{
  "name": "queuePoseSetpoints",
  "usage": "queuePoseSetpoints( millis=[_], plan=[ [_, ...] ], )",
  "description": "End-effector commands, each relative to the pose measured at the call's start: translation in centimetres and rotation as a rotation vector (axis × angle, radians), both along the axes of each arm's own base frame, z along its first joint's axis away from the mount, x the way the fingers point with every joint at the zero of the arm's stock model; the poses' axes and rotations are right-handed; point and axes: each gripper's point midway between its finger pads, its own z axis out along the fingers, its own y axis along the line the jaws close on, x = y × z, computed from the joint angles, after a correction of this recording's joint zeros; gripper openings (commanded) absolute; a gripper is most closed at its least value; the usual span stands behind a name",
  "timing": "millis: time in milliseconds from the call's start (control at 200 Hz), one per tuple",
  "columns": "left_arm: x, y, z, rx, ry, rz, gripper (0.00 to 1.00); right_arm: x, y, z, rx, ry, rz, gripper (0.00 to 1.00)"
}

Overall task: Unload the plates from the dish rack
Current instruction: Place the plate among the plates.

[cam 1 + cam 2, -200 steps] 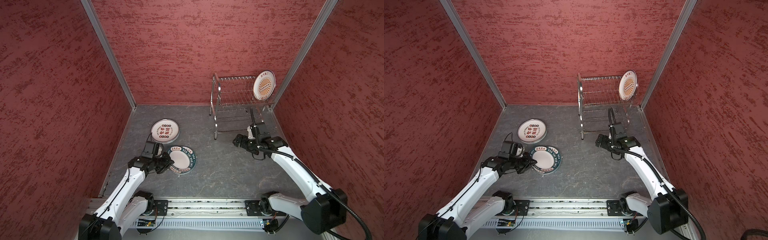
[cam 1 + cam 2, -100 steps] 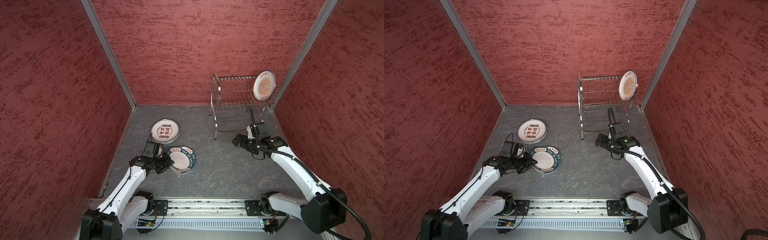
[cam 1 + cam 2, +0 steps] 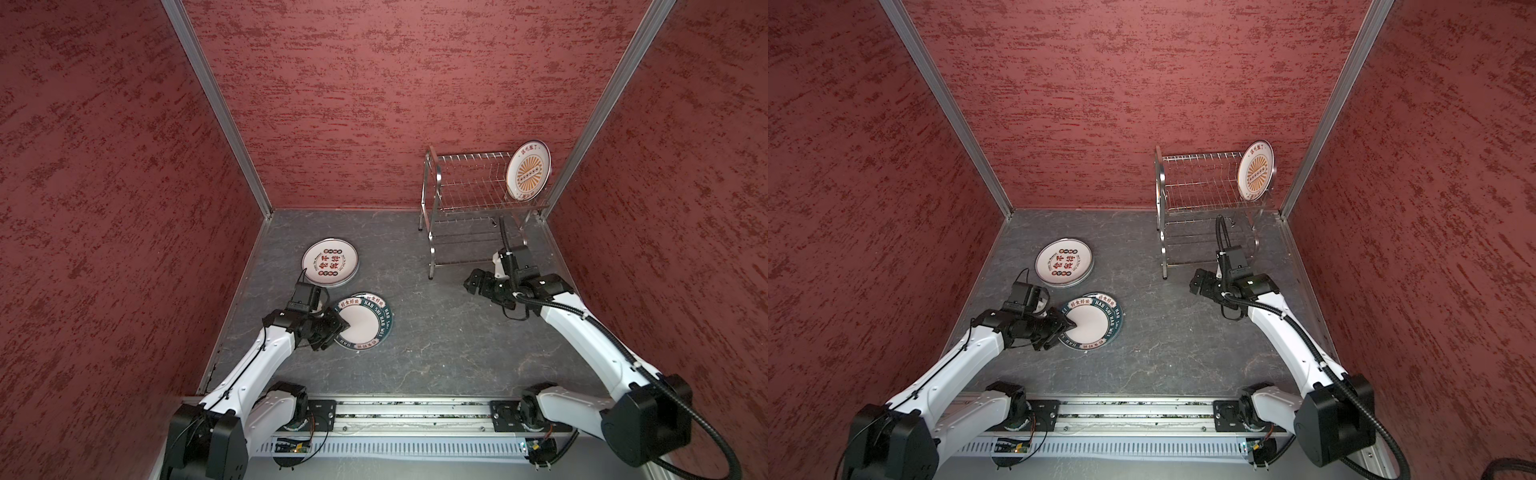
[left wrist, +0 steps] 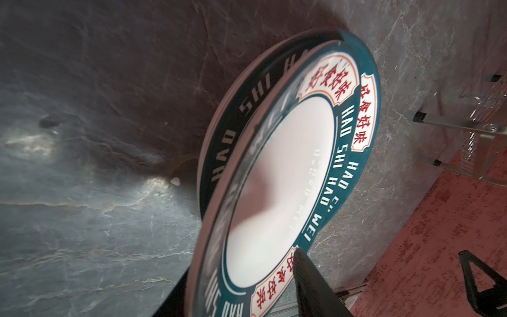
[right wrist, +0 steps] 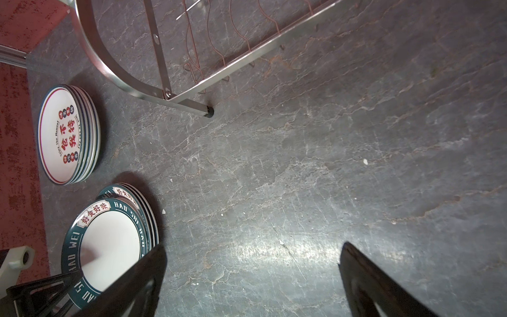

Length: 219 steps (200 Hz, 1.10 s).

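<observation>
Left fingers astride teal plate rim, grip unclear; plate skewed on stack: square it, then back out level. Right fingers spread, empty.

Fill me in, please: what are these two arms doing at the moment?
They are unloading a dish rack. The left arm's fingers sit at the rim of the top plate on the teal-rimmed stack; whether they grip it is unclear. The right arm's fingers hang open and empty near the rack's front leg. A second stack lies beside, and one sunburst plate stands in the rack.
</observation>
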Motion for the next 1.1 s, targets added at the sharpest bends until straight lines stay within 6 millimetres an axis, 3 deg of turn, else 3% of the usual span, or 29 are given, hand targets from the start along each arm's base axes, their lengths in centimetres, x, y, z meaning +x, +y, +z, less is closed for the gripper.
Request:
queuePoseSetpoints(
  millis=[0,661,1092],
  plan=[
    [0.5,0.6,0.5,0.03,-0.006,0.012,0.54,0.1,0.6,-0.1,0.021,-0.014,0.019,0.99],
    [1.8,-0.2,0.5,0.074,0.026,-0.044,0.61,-0.1,0.8,-0.5,0.035,-0.018,0.024,0.99],
    [1.5,0.0,-0.5,0.114,0.084,-0.043,0.69,-0.5,0.6,-0.6,0.028,-0.017,0.022,0.99]
  ],
)
